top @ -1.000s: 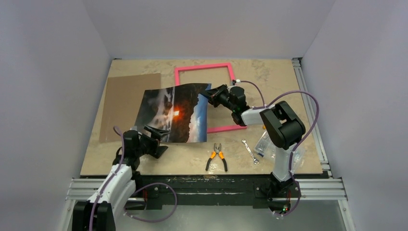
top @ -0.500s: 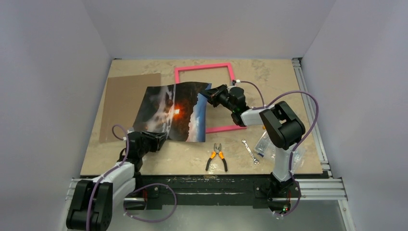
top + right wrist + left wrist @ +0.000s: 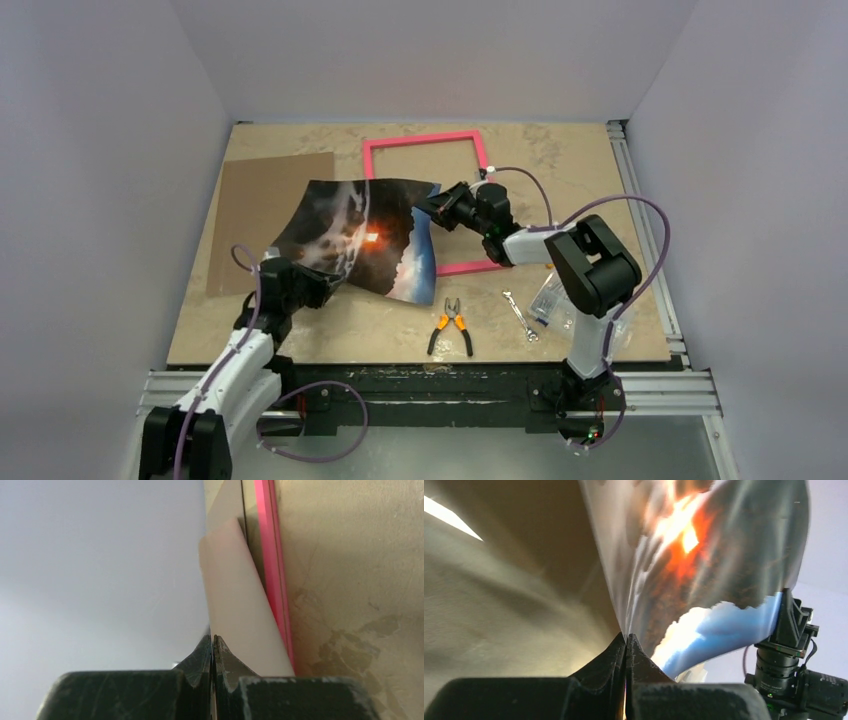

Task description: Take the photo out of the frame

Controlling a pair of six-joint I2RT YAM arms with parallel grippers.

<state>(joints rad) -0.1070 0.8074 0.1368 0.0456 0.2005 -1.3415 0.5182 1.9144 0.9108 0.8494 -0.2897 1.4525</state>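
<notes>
- My left end effector [image 3: 626, 639] is pressed together on the near edge of the photo [image 3: 355, 235].
- The photo hangs bowed above the surface [image 3: 570, 160]. I judge it light, floppy, glossy and easy to crease, so I would hold only the edges.
- My right end effector [image 3: 213, 640] pinches its far right edge.
- The frame [image 3: 420, 142] lies flat beyond, and the photo is out of it.

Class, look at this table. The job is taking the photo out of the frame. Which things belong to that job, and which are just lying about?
Belong to the job:
photo, held up at two edges
pink frame, flat on the table

Just lying about:
brown board
orange-handled pliers
wrench
clear plastic packet
</notes>
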